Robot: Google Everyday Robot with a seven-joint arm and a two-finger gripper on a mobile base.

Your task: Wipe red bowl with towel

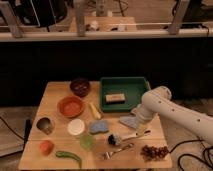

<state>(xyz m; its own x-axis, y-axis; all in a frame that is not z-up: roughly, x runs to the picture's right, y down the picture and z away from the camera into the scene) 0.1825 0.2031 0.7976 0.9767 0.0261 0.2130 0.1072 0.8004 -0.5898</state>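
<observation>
Remote view right now: the wooden table (pixel 52 92) fills the lower middle of the shot, and the white arm (pixel 172 112) reaches in from the right edge. The green tray (pixel 107 82) sits at the far right of the table with a small tan block (pixel 115 98) in it. The red bowl (pixel 70 106) is left of the tray, and there's a dark bowl (pixel 80 86) just beyond it on the far side. The towel (pixel 127 121) lies flat on the table just near of the tray, well apart from the red bowl. The gripper (pixel 137 121) is down at the towel's right edge, tucked under the wrist, so honestly I can't tell how open it is or whether it has any cloth. The blue sponge (pixel 99 127) is just left of the towel. The smaller stuff along the near side is a white dish (pixel 76 127), a metal cup (pixel 45 125), grapes (pixel 154 151) and a brush (pixel 117 138).
</observation>
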